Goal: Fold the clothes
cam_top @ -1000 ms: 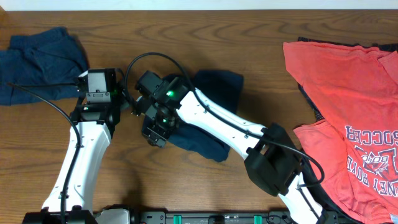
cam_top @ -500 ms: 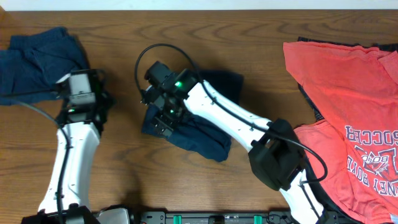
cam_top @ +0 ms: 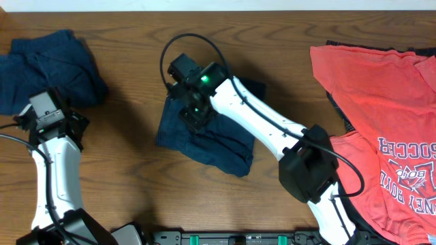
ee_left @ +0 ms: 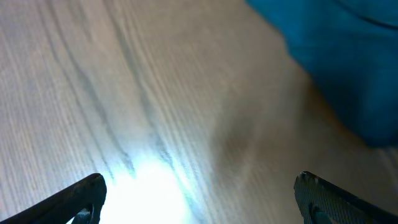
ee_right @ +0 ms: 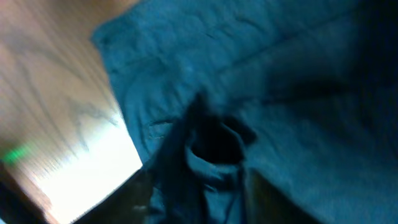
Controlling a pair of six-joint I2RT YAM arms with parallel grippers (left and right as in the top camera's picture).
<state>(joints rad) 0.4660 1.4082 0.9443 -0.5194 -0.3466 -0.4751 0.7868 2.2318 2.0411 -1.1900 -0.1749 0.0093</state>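
Note:
A navy T-shirt (cam_top: 211,139) lies crumpled mid-table. My right gripper (cam_top: 194,114) is over its upper left part. In the right wrist view the gripper (ee_right: 202,186) looks half open over a bunched fold of this navy cloth (ee_right: 280,74), though the picture is blurred. A second navy T-shirt (cam_top: 48,64) lies bunched at the far left. My left gripper (cam_top: 49,112) is just below it, open and empty over bare wood. In the left wrist view (ee_left: 202,199) its fingers stand wide apart, with blue cloth (ee_left: 348,62) at the upper right. Coral-red T-shirts (cam_top: 368,75) lie at the right, one with lettering (cam_top: 402,170).
A dark garment edge (cam_top: 337,103) shows under the coral shirts. The brown wooden table (cam_top: 122,156) runs to a pale wall at the back. The right arm's links (cam_top: 306,170) cross the table from the front right to the middle.
My left arm has swung left, to just below the far-left shirt. My right gripper has moved up and right over the middle shirt, baring its left edge.

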